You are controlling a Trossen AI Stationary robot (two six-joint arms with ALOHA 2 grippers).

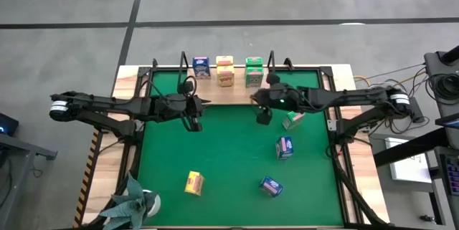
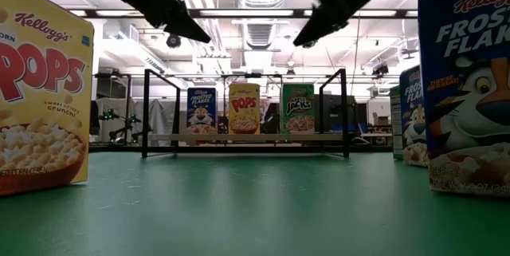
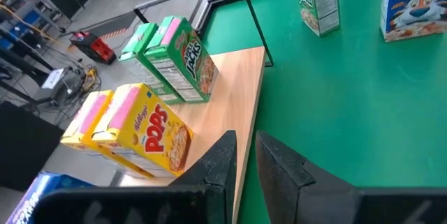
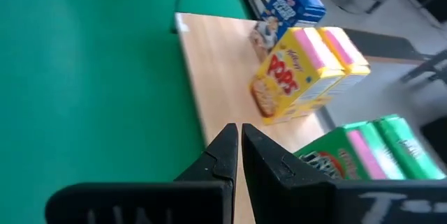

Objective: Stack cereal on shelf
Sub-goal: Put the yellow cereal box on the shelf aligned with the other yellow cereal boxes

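mat (image 1: 215, 151): green, four loose boxes on it
shelf (image 1: 215, 95): far edge of mat; blue, two yellow, two green boxes on it
loose cereal: yellow box (image 1: 194, 183), blue boxes (image 1: 270, 185) (image 1: 285, 147), green box (image 1: 292, 120)
left gripper (image 1: 193, 121): near shelf, fingers almost together, holds nothing
right gripper (image 1: 264, 115): fully closed, empty, just beside green box
risk: closed fingers could knock over green box or shelved rows
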